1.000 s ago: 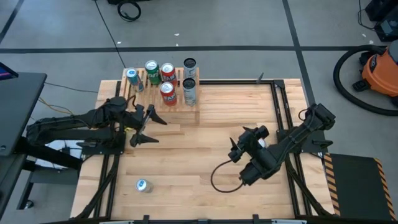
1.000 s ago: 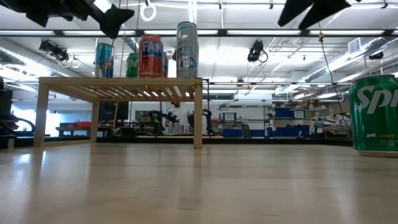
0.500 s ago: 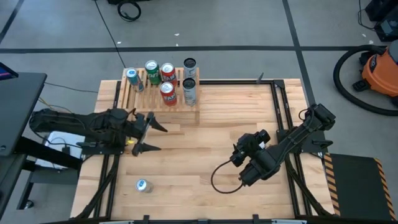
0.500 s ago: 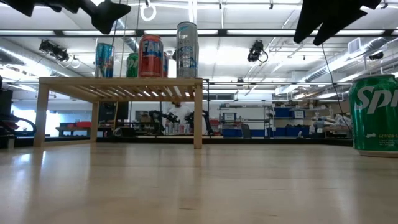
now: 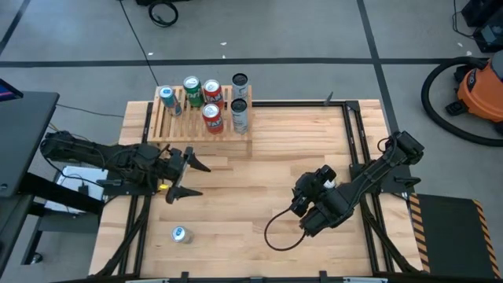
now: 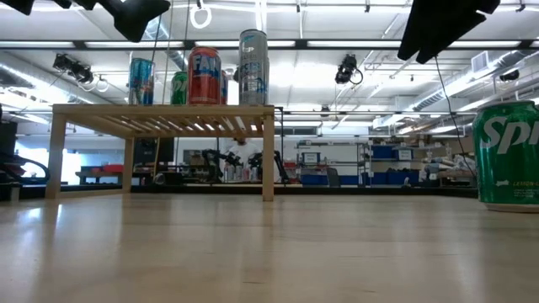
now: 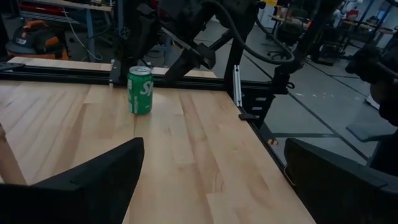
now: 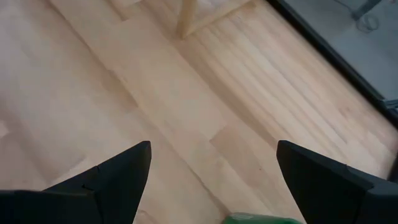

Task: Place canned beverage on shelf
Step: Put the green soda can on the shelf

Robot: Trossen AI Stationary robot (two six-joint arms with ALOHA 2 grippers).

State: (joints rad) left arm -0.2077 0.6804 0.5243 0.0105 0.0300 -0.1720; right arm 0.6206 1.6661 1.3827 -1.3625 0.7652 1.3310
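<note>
A green canned beverage (image 7: 140, 90) stands upright on the wooden table, right of the middle, and shows large in the low view (image 6: 507, 151). In the high view my right gripper (image 5: 299, 198) hides it. That gripper hangs open above the can, slanting down, and only the can's top edge (image 8: 261, 219) shows low between its fingers. The shelf (image 5: 203, 126), a light-wood slatted rack, stands at the far left and several cans (image 5: 211, 116) stand upright on its slats. My left gripper (image 5: 191, 181) hovers open near the shelf's front, holding nothing.
A small round silver-and-blue thing (image 5: 181, 233) sits on the table near the front left. A black cable loop (image 5: 275, 228) hangs below my right arm. Black rails (image 5: 357, 157) run along the table's sides. Bare wood lies between the two grippers.
My left gripper has swung away from the shelf toward the table's near edge and turned about its own line, staying open. My right gripper has tipped further downward over the green can, coming down a little.
</note>
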